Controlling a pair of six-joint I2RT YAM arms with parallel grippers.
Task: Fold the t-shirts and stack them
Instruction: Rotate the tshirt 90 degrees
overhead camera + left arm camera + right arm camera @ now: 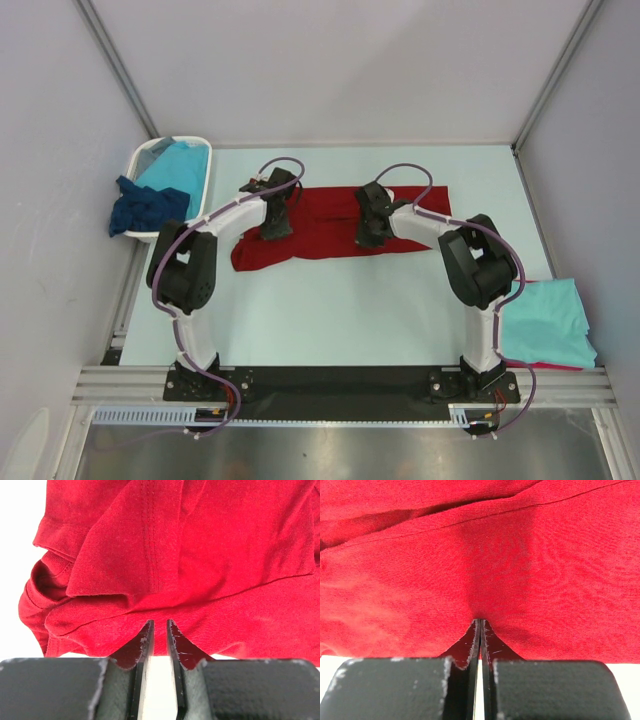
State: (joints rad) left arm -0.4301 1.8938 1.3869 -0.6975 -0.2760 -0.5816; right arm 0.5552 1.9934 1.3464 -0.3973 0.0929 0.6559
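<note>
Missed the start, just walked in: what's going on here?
Two robot arms are working on a dark red t-shirt spread across the table. The right claw is shut at the shirt's near edge and seems to pinch it. The left claw stands almost closed at that edge too, but its grip is unclear. A turquoise shirt lies at the right edge, and a navy shirt hangs over the white basket.

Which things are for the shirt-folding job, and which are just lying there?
For the job:
- dark red t-shirt, spread on the table
- turquoise t-shirt in the basket
- navy t-shirt hanging over the basket's edge
- folded turquoise t-shirt
- red t-shirt under it

Just lying about:
- white basket
</note>
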